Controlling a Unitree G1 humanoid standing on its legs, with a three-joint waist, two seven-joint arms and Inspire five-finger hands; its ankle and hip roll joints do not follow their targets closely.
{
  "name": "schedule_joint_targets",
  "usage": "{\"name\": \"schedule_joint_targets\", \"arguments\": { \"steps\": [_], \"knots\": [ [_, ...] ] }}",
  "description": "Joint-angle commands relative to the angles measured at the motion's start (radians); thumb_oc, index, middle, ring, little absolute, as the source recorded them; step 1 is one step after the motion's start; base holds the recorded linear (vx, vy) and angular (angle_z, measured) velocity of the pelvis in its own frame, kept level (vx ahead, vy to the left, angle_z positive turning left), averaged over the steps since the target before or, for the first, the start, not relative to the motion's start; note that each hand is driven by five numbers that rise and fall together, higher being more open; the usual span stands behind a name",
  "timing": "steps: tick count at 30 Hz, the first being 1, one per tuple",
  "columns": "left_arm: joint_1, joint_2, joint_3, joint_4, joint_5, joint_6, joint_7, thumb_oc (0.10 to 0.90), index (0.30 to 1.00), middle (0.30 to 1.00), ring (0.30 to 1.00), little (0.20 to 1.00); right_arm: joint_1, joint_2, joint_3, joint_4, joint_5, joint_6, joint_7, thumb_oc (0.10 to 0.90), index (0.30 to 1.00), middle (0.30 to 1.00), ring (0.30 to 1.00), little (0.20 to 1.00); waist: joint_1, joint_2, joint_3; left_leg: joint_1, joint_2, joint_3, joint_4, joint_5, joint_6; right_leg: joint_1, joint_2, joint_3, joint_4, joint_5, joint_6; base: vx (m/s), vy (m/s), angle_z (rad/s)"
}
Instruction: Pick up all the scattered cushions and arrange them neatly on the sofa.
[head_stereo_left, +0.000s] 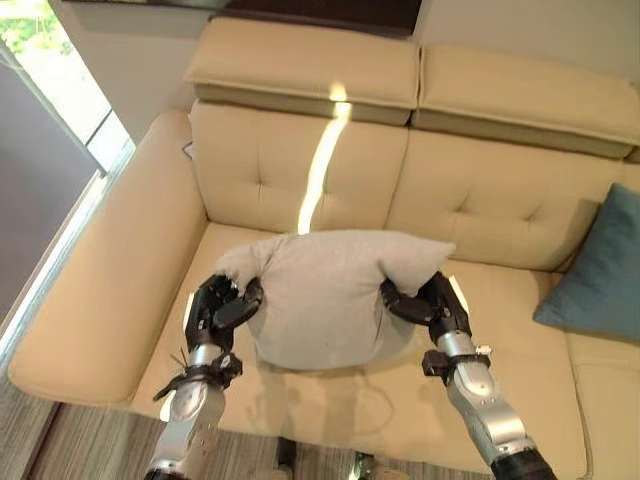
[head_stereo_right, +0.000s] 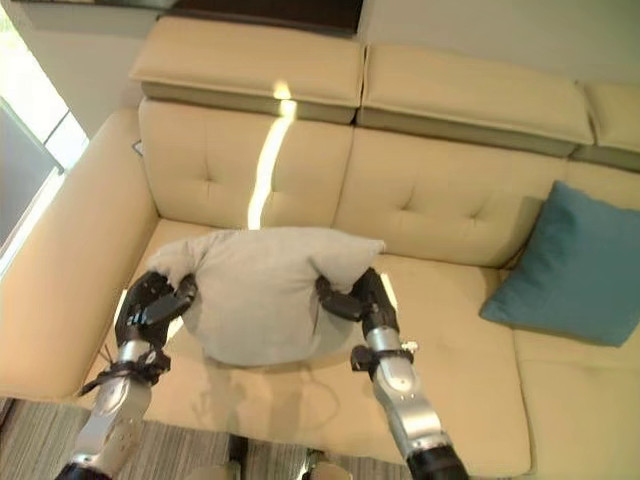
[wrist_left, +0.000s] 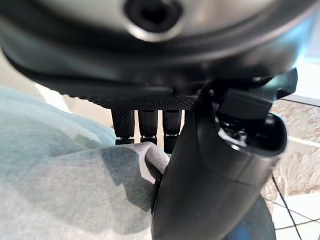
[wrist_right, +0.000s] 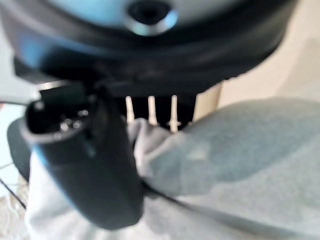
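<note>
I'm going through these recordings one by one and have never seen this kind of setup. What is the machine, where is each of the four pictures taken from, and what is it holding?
This is a humanoid robot with two silver-grey arms ending in dark hands with fingers. Two pictures come from a stereo camera on its head, looking down at a beige sofa. The other two come from cameras on each wrist, looking along that hand from very close, so the hand's dark bulk takes up much of them.

The left hand and the right hand each pinch one side of a light grey cushion, thumb and fingers curled into the fabric. The wrist views show this up close: grey cloth bunched between thumb and fingers. The cushion is over the sofa seat, near the left armrest; it is held up clear of the seat.

A teal cushion leans against the backrest further right.
</note>
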Motion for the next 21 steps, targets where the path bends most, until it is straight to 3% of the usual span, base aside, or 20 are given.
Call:
{"name": "schedule_joint_targets", "arguments": {
  "steps": [1, 10, 13, 16, 21],
  "knots": [
    [-0.283, -0.028, -0.112, -0.079, 0.129, -0.151, -0.006, 0.4, 0.3, 0.3, 0.3, 0.3, -0.255, 0.055, 0.067, -0.108, 0.0, -0.164, -0.017, 0.4, 0.3, 0.3, 0.3, 0.3, -0.001, 0.017, -0.082, -0.008, 0.015, -0.009, 0.002, -0.067, -0.05, 0.013, -0.028, -0.007, 0.005, -0.067, 0.111, -0.13, -0.02, 0.18],
    [-0.738, 0.053, -0.174, 0.132, 0.153, -0.185, 0.121, 0.4, 0.3, 0.3, 0.3, 0.3, -0.63, -0.001, 0.084, 0.041, -0.005, -0.183, -0.138, 0.4, 0.3, 0.3, 0.3, 0.3, -0.015, 0.029, -0.077, -0.187, 0.006, -0.027, 0.002, -0.022, -0.07, -0.146, -0.019, 0.013, 0.005, -0.034, 0.109, -0.1, -0.012, 0.06],
    [-0.828, 0.077, -0.197, 0.197, 0.149, -0.188, 0.14, 0.4, 0.3, 0.3, 0.3, 0.3, -0.696, -0.017, 0.09, 0.091, 0.002, -0.188, -0.162, 0.4, 0.3, 0.3, 0.3, 0.3, -0.021, 0.031, -0.084, -0.212, 0.003, -0.028, 0.002, -0.021, -0.072, -0.174, -0.017, 0.018, 0.005, -0.033, 0.106, -0.03, 0.005, 0.06],
    [-0.874, 0.091, -0.209, 0.246, 0.155, -0.182, 0.15, 0.4, 0.3, 0.3, 0.3, 0.3, -0.727, -0.023, 0.09, 0.136, 0.015, -0.19, -0.174, 0.4, 0.3, 0.3, 0.3, 0.3, -0.023, 0.029, -0.084, -0.226, 0.002, -0.024, 0.002, -0.013, -0.073, -0.192, -0.02, 0.02, 0.005, -0.026, 0.104, 0.0, 0.0, 0.0],
    [-0.836, 0.071, -0.206, 0.25, 0.155, -0.171, 0.147, 0.4, 0.3, 0.3, 0.3, 0.3, -0.69, -0.015, 0.103, 0.149, 0.011, -0.172, -0.16, 0.4, 0.3, 0.3, 0.3, 0.3, -0.028, 0.027, -0.076, -0.22, 0.003, -0.018, 0.002, -0.012, -0.073, -0.19, -0.022, 0.026, 0.005, -0.024, 0.104, 0.0, 0.0, 0.07]
  ]
}}
